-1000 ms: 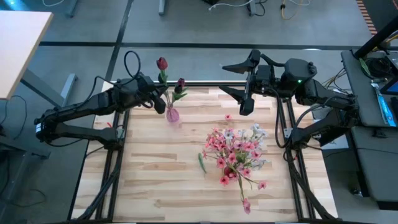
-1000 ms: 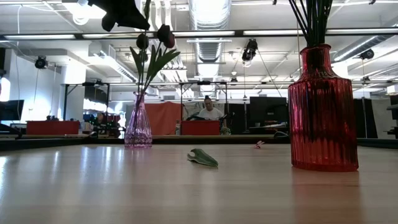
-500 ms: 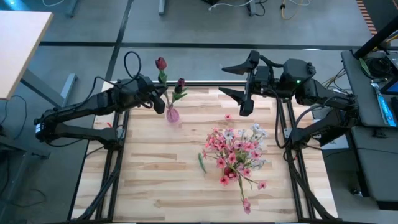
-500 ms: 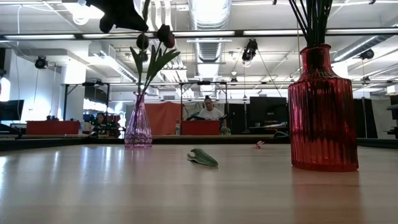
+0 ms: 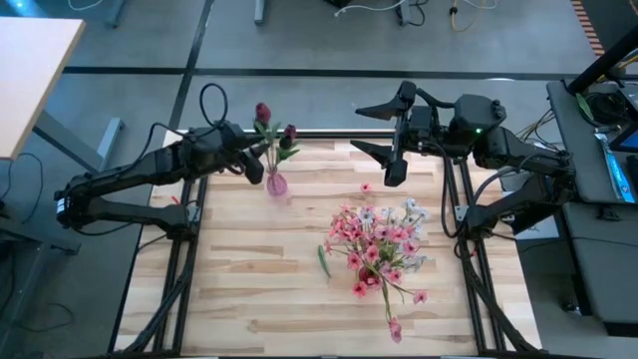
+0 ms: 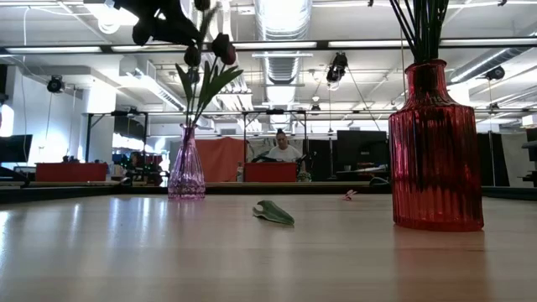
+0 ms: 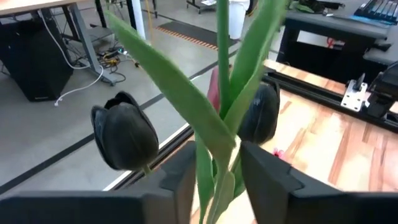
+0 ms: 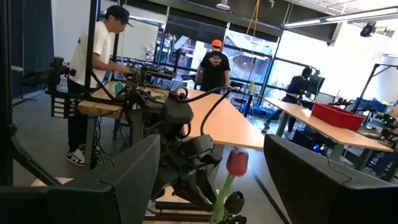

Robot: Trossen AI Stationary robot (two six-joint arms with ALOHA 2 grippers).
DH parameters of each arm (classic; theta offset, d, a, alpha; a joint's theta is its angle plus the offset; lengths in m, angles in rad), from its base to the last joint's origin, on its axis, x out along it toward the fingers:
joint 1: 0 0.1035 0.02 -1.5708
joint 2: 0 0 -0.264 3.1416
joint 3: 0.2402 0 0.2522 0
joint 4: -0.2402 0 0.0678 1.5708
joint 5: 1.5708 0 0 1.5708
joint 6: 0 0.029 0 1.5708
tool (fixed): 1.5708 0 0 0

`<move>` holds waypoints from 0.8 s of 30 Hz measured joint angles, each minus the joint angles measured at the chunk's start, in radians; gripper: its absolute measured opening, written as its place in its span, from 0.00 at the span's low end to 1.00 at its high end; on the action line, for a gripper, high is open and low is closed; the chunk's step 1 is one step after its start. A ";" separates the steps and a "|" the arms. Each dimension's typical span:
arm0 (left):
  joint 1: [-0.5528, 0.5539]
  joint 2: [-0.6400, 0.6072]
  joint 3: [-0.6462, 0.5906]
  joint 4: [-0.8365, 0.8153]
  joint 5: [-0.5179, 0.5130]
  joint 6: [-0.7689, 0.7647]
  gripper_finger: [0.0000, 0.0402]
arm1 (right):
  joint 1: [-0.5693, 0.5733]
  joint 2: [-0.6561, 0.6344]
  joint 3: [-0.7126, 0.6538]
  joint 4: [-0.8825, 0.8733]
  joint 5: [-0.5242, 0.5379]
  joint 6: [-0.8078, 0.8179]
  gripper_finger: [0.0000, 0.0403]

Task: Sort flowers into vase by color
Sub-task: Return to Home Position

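Note:
A small pink glass vase [image 5: 276,183] [image 6: 186,168] stands at the table's far left and holds maroon tulips. The tallest bud [image 5: 262,112] [image 8: 236,162] rises above two darker buds [image 7: 124,137] [image 7: 261,112]. My left gripper [image 5: 259,160] [image 7: 217,165] is open a little, up near the tulip buds, well above the vase; green stems and leaves [image 7: 219,143] pass between its fingers. My right gripper [image 5: 365,130] hangs wide open and bare, high over the far right. Pink and whitish sprays [image 5: 377,239] stand in a red ribbed vase [image 6: 435,147]. My left gripper's fingers [image 7: 183,177] stand on either side of the tulips' stems and leaves, coming level from the table's left and lying across them. I cannot tell whether they touch the stems. The tulips stand upright with their stem ends in the small vase.
A loose green leaf [image 5: 323,261] [image 6: 273,213] lies on the wood left of the red vase. A pink petal [image 5: 365,186] lies behind it. Bare tabletop [image 5: 249,289] spreads across the near left. People stand at benches beyond the table in the right wrist view.
The tallest tulip has sunk lower in the small vase; its bud now sits closer to the darker buds and shows at the top of the low view.

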 joint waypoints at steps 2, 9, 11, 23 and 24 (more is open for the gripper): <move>0.000 -0.001 0.000 -0.016 0.000 -0.003 0.32 | 0.000 0.000 0.000 0.000 0.000 0.002 0.70; 0.000 -0.026 0.060 -0.197 0.002 -0.042 0.54 | 0.000 0.000 0.000 -0.009 0.000 0.017 0.70; -0.001 -0.032 0.094 -0.272 0.006 -0.064 0.58 | 0.000 0.000 0.000 -0.014 0.000 0.024 0.70; -0.455 -0.254 0.137 -0.347 -0.158 -0.215 0.62 | 0.141 -0.150 -0.020 -0.197 -0.026 0.025 0.70; -0.532 -0.267 0.116 -0.316 -0.208 -0.219 0.62 | 0.164 -0.166 -0.035 -0.209 -0.026 0.029 0.70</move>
